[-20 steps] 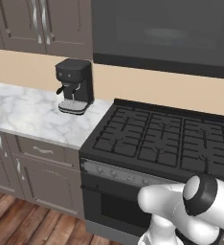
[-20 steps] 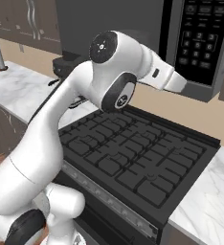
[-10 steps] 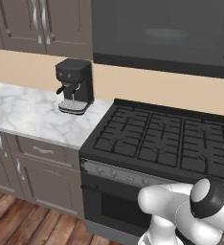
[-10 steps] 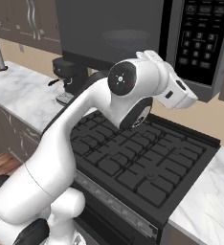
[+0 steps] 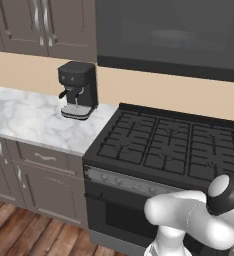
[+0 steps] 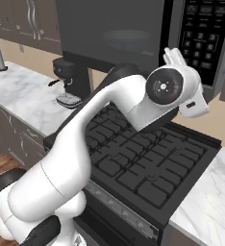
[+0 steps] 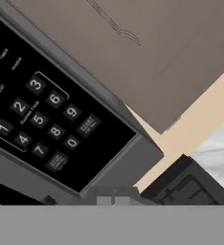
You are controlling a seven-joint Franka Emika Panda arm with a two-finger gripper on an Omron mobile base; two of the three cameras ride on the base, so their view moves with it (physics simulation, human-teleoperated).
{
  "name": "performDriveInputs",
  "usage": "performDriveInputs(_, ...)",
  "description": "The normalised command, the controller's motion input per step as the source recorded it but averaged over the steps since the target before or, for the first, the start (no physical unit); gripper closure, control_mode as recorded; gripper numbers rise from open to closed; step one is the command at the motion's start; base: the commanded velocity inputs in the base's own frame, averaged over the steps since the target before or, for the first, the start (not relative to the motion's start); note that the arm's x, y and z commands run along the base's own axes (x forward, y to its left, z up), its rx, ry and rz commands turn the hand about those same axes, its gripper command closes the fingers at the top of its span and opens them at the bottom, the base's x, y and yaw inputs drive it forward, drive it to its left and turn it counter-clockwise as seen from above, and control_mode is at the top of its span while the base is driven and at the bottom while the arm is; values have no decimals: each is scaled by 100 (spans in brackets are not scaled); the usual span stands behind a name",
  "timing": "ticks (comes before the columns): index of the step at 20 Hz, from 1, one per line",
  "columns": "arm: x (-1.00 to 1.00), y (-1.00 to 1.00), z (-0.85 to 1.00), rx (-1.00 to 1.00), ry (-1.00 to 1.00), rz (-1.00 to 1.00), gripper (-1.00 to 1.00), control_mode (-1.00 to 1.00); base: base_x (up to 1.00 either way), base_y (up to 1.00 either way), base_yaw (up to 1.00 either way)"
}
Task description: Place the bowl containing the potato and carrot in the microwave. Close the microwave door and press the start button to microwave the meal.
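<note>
Just ahead of the gripper [image 6: 174, 54], whose fingers I cannot tell to be open or closed, lies the keypad [image 7: 37, 122] of the microwave [image 6: 133, 33]. Its start key [image 7: 87, 124] sits beside the 0, so I would steer onto that alone. Beyond, the door [image 6: 109, 33] looks closed over a dim bowl [image 6: 124, 38]

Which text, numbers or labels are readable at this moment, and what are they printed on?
"3", "6", "9", "2", "5", "8", "0", "1", "4", "7": the number keys on the microwave control panel, hand view.
Small word labels on the other keys around the digits: too blurred to read.
Keypad in the right base view: too small to read.
Coffee machine and stove: no legible text.
</note>
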Motion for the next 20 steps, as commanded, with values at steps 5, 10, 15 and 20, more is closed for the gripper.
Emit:
performDriveInputs(5,-6,0,7,11,0,11,100,-100,0,0,0)
performDriveInputs(10,25,0,6,4,0,4,100,-100,0,0,0)
performDriveInputs(15,46,0,0,7,0,1,100,-100,0,0,0)
performDriveInputs(20,25,-23,0,10,0,0,100,-100,0,0,0)
